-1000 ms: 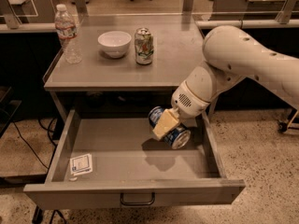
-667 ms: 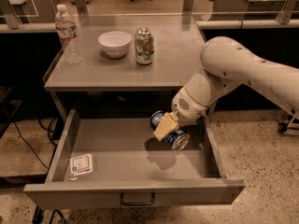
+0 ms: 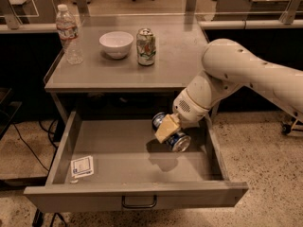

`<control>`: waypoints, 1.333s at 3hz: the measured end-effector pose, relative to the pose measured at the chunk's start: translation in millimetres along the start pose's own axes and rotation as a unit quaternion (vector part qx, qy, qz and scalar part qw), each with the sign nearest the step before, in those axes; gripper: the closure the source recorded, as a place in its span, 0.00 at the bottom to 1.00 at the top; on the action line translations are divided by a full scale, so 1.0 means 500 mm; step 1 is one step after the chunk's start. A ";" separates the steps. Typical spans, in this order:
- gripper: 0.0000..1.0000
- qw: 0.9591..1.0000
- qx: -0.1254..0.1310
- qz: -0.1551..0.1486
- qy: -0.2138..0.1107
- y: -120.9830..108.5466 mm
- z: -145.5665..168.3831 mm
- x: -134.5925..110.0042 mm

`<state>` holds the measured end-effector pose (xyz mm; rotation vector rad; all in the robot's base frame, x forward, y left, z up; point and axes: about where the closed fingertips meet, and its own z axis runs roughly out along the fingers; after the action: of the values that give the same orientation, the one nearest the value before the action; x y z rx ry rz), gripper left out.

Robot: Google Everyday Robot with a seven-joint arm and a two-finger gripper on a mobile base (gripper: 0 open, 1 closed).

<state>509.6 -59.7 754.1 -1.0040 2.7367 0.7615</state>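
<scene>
My gripper [image 3: 170, 131] reaches down into the open drawer [image 3: 118, 150] at its right side. It is shut on a blue can [image 3: 176, 140], which lies on its side between the fingers; one tan finger pad [image 3: 165, 128] covers the can's front. The can hangs a little above the drawer floor and casts a shadow below it. The white arm [image 3: 236, 74] comes in from the right and hides the drawer's back right corner.
A small white packet [image 3: 82, 166] lies at the drawer's front left. On the tabletop [image 3: 175, 65] stand a water bottle [image 3: 68, 34], a white bowl [image 3: 116, 44] and a green can [image 3: 146, 47]. The drawer's front handle [image 3: 139, 203] faces the camera.
The arm has shifted slightly left and its elbow has swung, carrying the blue can a little with it. The things on the table and the packet have not moved.
</scene>
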 end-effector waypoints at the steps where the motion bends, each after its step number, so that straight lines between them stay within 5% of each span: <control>1: 1.00 0.999 0.004 0.042 0.002 -0.043 0.086 -0.010; 2: 1.00 0.999 0.004 0.042 0.002 -0.043 0.086 -0.010; 4: 1.00 0.993 -0.015 0.115 0.030 -0.086 0.212 0.026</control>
<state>521.6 -42.1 641.1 -0.7351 2.9356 0.8193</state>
